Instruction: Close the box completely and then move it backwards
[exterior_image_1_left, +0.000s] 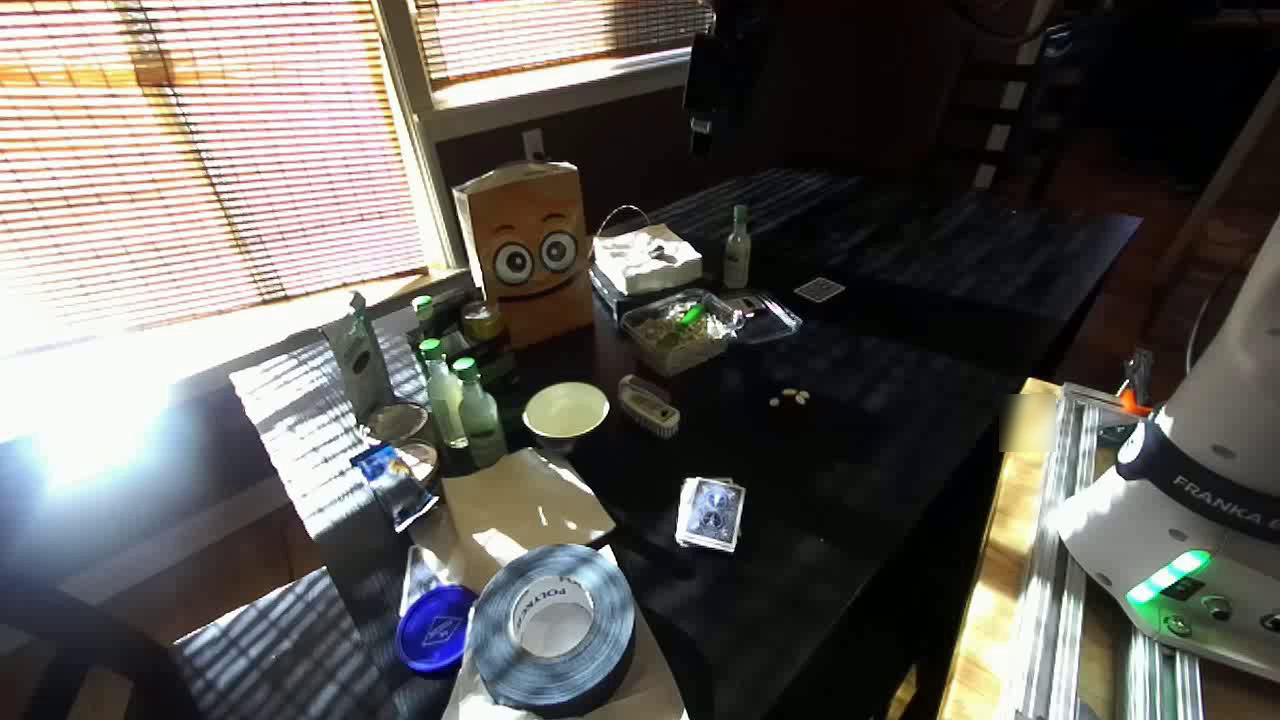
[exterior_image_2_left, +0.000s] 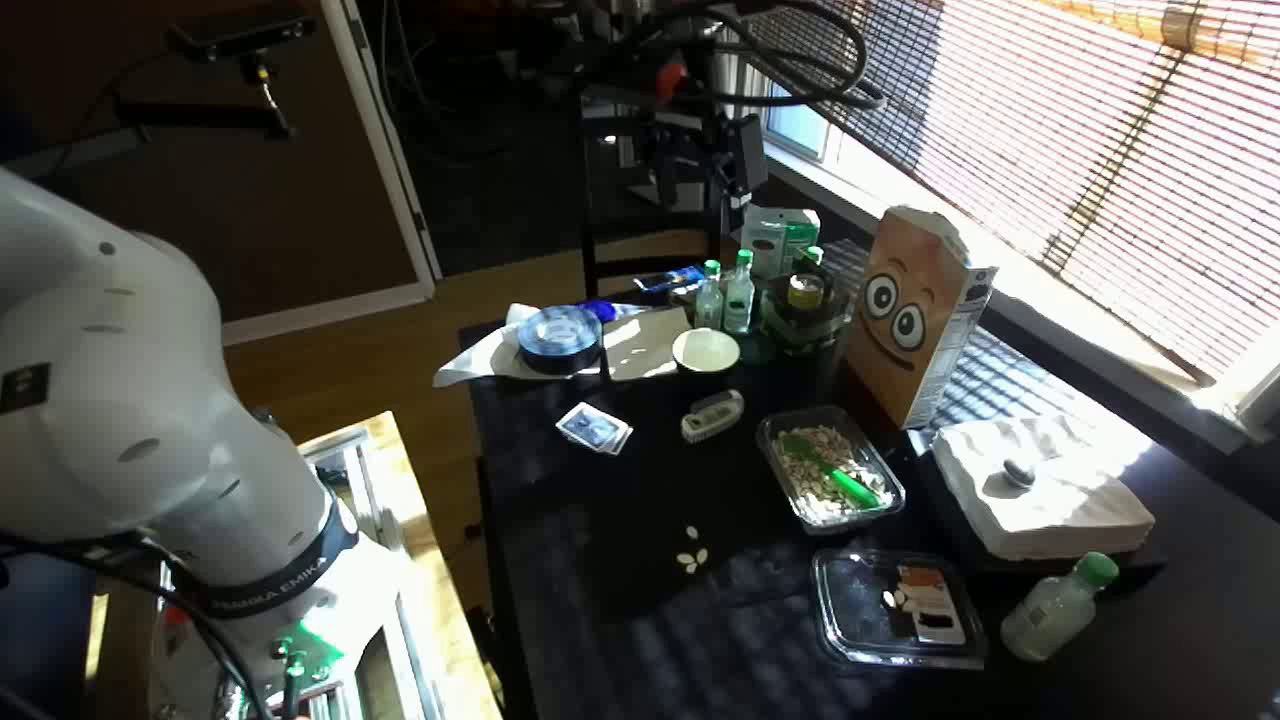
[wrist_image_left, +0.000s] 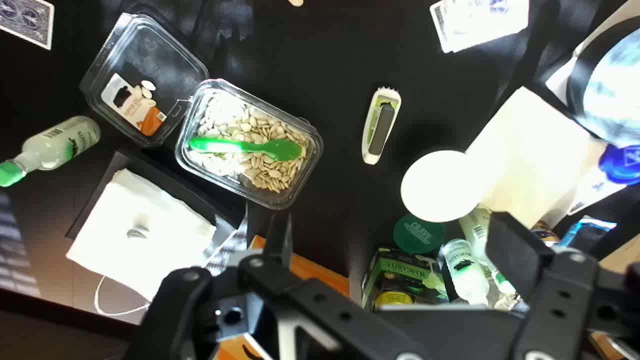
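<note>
The tan-orange cardboard box (exterior_image_1_left: 538, 225) stands upright near the window, with two big cartoon eyes on its front; it shows also in an exterior view (exterior_image_2_left: 900, 300). Pale flaps stick up at its top; how far open it is I cannot tell. In the wrist view only orange parts of the box (wrist_image_left: 320, 274) show, mostly hidden behind the gripper. My gripper shows in both exterior views (exterior_image_1_left: 701, 135) (exterior_image_2_left: 703, 190), raised above the table and apart from the box. In the wrist view the gripper (wrist_image_left: 392, 230) is open, with nothing between its fingers.
Beside the box are a whitish tray (exterior_image_2_left: 1050, 500), a clear seed container (exterior_image_2_left: 815, 517), green-capped bottles (exterior_image_2_left: 740, 300) and a dark carton (wrist_image_left: 400, 272). A bowl (exterior_image_2_left: 707, 350), brush (exterior_image_2_left: 713, 415), cards (exterior_image_2_left: 592, 428), tape roll (exterior_image_2_left: 560, 335) and lone bottle (exterior_image_2_left: 1050, 615) stand around.
</note>
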